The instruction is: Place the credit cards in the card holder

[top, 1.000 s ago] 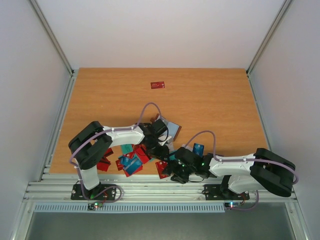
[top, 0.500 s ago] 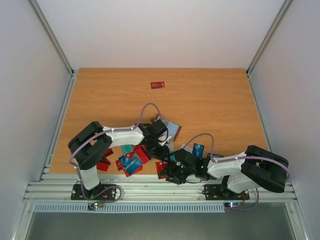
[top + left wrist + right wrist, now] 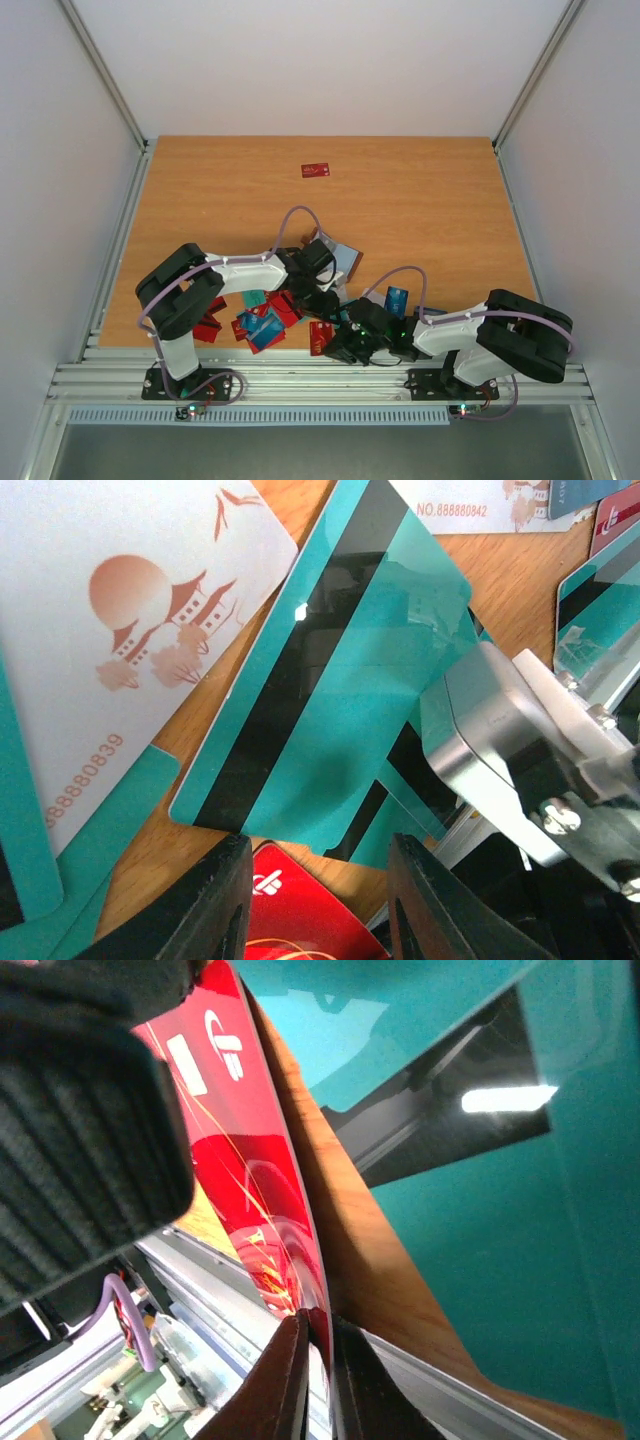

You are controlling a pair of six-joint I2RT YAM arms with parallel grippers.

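Observation:
Credit cards in teal, red and blue lie in a heap (image 3: pixel 262 322) near the table's front edge. My right gripper (image 3: pixel 322 1352) is shut on the edge of a red card (image 3: pixel 250 1160), which stands tilted off the wood; from above that card (image 3: pixel 321 337) sits just left of the gripper. My left gripper (image 3: pixel 322 905) hovers open over the same red card (image 3: pixel 290 915) and overlapping teal cards (image 3: pixel 330 680) with black stripes, holding nothing. A greyish thing with a brown edge behind the left wrist looks like the card holder (image 3: pixel 343 262), mostly hidden by the arm.
A lone red card (image 3: pixel 316 170) lies far back on the table. A blue card (image 3: pixel 397 298) rests beside the right arm. A white card with a pagoda print (image 3: pixel 130 630) lies left of the teal ones. The metal rail (image 3: pixel 300 380) runs along the front edge.
My right gripper has closed onto the red card's edge, and its arm has shifted slightly left. The left arm has stayed put.

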